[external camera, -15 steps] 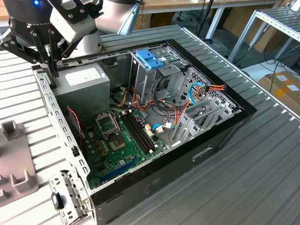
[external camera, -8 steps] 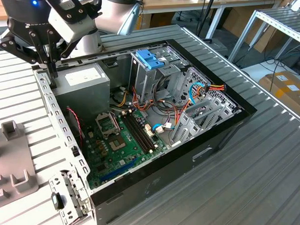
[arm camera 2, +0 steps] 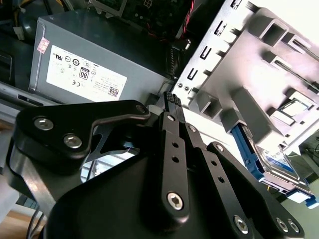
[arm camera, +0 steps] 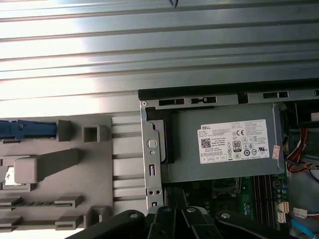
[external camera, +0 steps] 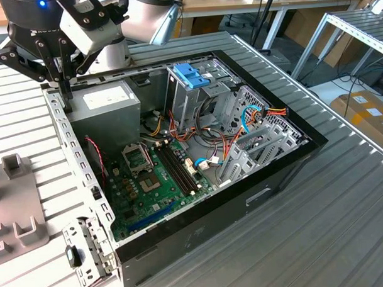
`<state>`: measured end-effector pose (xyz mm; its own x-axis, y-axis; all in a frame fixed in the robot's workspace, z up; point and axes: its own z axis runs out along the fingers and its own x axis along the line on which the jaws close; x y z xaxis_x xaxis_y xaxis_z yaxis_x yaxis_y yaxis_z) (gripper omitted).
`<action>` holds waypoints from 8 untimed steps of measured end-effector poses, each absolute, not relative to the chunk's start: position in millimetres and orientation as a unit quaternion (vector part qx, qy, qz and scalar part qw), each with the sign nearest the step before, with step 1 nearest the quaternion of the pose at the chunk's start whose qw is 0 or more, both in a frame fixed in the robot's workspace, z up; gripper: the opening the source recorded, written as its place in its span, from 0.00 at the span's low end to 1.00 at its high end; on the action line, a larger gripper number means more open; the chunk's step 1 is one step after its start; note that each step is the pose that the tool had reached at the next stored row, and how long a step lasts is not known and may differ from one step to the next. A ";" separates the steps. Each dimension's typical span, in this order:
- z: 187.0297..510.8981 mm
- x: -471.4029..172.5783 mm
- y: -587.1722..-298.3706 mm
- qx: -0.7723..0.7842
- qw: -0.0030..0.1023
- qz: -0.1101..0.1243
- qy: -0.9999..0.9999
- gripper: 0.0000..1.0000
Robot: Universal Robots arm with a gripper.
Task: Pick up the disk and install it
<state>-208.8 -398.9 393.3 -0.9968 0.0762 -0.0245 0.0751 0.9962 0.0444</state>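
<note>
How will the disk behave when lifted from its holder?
The disk looks flat and rigid, so probably stiff and heavy for its size. Its smooth blue frame may be slippery. It sits tucked in the grey holder, so it may snag.

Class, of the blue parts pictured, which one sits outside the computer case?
The disk, at the grey fixture; the light-blue bracket and blue cable are inside.

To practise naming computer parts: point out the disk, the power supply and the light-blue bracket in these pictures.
the disk (arm camera 2: pixel 250 155): second wrist view, its blue carrier rail.
the power supply (arm camera: pixel 224 144): first wrist view, its white label.
the light-blue bracket (external camera: pixel 192 74): exterior view, its top face.
</note>
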 end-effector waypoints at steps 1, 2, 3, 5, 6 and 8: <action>393.3 -209.1 -398.9 0.038 0.013 0.022 0.999 0.11; 393.3 -209.4 -398.9 0.038 0.013 0.022 0.999 0.11; 393.3 -209.7 -398.9 0.038 0.013 0.022 0.999 0.11; 393.3 -210.5 -398.9 0.038 0.013 0.022 0.999 0.11; 393.3 -210.8 -398.9 0.038 0.013 0.022 0.999 0.11; 393.3 -211.4 -398.9 0.038 0.013 0.022 0.999 0.11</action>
